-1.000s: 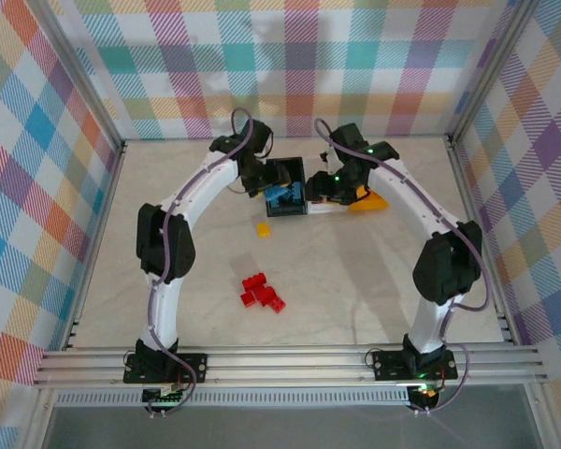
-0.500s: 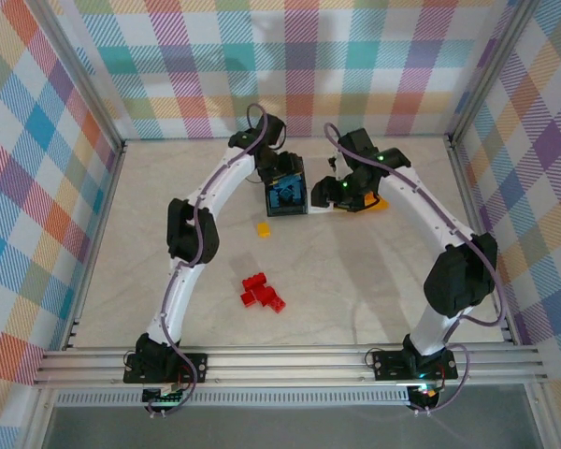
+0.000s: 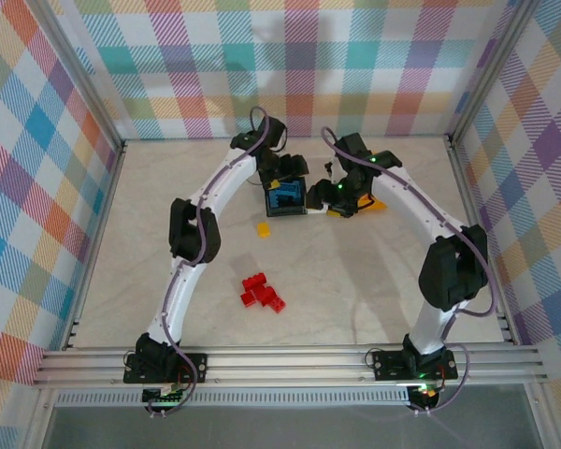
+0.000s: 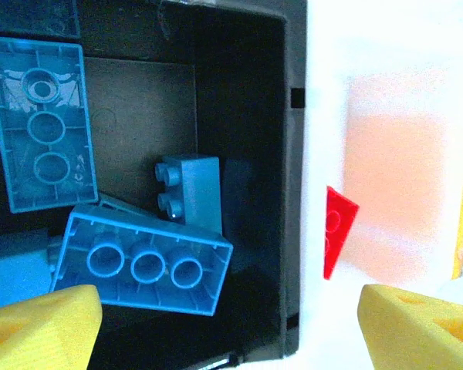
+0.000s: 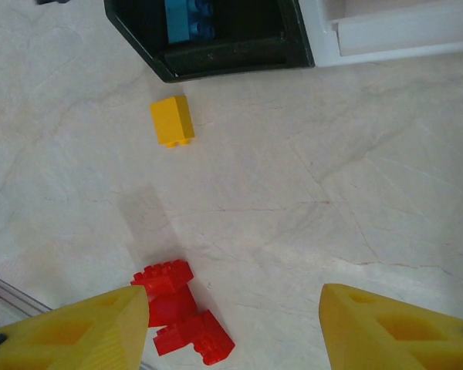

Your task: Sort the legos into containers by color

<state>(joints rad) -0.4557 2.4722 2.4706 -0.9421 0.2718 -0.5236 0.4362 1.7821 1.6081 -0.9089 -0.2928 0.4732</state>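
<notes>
The left gripper (image 4: 230, 339) hung over the black bin (image 4: 293, 193), its two yellow fingers (image 4: 38, 327) set wide apart at the lower corners of the left wrist view, with nothing between them; only their tips showed. Inside the bin lay the blue legos (image 4: 143, 266), at least four, two of them long bricks turned hollow side up, one tilted across the others; another at the top edge was cut off. Just beyond the bin's wall the white bin (image 4: 386, 92) was washed out by glare; one red lego (image 4: 338, 231) could be made out in it, its outline partly lost. The right gripper (image 5: 235, 331) hovered above the bench (image 5: 332, 193), fingers apart and empty. Below it a single yellow lego (image 5: 172, 121) sat near the black bin's corner; a cluster of red legos (image 5: 181, 312) lay well apart from it, partly hidden by one fingertip, their number hard to tell. From above, the orange bin (image 3: 379, 203) was mostly covered by the right arm; its contents could not be seen.
</notes>
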